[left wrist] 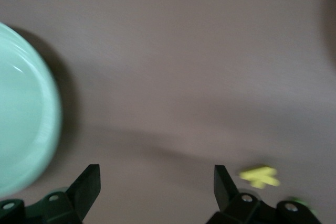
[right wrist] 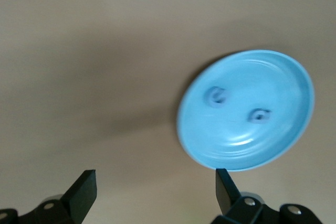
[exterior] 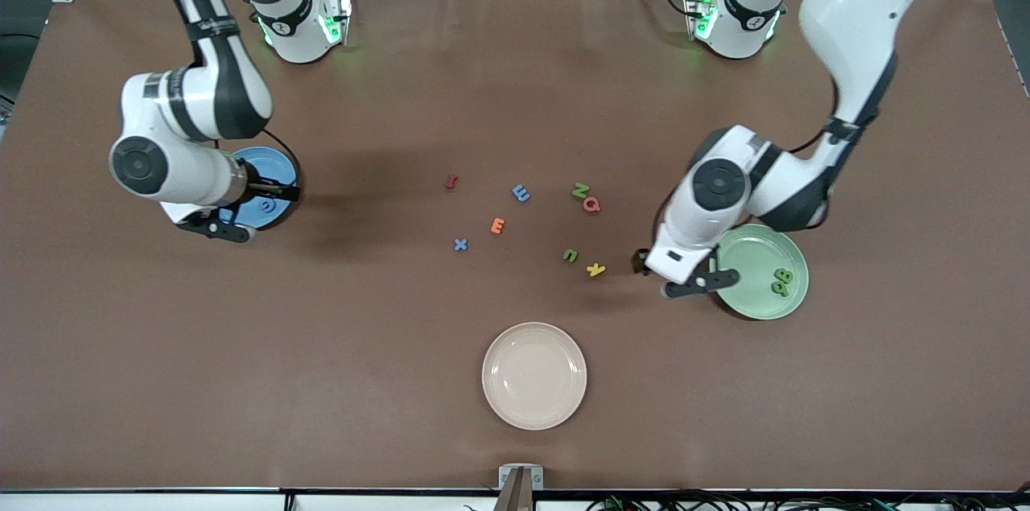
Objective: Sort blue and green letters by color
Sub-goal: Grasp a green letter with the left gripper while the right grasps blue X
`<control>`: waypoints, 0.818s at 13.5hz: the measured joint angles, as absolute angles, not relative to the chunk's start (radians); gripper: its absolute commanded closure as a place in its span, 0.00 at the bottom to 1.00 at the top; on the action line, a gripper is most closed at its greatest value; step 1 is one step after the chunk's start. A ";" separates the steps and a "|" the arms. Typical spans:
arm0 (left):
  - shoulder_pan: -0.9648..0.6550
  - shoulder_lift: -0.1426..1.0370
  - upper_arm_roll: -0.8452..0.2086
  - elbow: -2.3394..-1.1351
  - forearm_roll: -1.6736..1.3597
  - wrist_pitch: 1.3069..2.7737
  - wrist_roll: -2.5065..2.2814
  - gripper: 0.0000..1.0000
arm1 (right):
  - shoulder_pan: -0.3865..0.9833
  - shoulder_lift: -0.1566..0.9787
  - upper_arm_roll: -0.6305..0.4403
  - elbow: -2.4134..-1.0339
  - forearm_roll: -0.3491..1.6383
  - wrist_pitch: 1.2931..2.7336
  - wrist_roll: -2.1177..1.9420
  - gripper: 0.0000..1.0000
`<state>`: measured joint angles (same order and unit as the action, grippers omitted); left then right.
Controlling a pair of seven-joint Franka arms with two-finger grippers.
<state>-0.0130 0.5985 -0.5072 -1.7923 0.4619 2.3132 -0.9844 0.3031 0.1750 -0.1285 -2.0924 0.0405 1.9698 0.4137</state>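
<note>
Left jaws open and empty, over the desk [exterior: 515, 76] at the rim of the green plate [exterior: 744, 306]; two green letters [exterior: 782, 282] lie in it. Right jaws also open and empty, over the edge of the blue plate [right wrist: 286, 145], which holds two blue letters [right wrist: 215, 96].

Loose mid-frame: green U [exterior: 570, 255], green N [exterior: 580, 190], blue E [exterior: 521, 192], blue X [exterior: 460, 245].

I judge the U next: it is near the left jaws, toward frame centre, with the yellow letter [left wrist: 259, 176] just beside them on the way.
</note>
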 measured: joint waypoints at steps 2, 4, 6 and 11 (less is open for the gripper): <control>-0.082 0.643 -0.505 -1.744 0.462 2.313 -1.123 0.20 | 0.394 0.224 -0.125 -2.022 0.058 1.989 0.557 0.00; -0.141 0.692 -0.503 -1.695 0.462 2.313 -1.270 0.23 | 0.460 0.294 -0.123 -1.968 0.118 2.045 0.639 0.00; -0.202 0.741 -0.485 -1.647 0.462 2.313 -1.400 0.26 | 0.495 0.354 -0.124 -1.946 0.157 2.123 0.663 0.00; -0.263 0.821 -0.468 -1.587 0.462 2.313 -1.671 0.35 | 0.609 0.463 -0.123 -1.917 0.166 2.320 0.661 0.01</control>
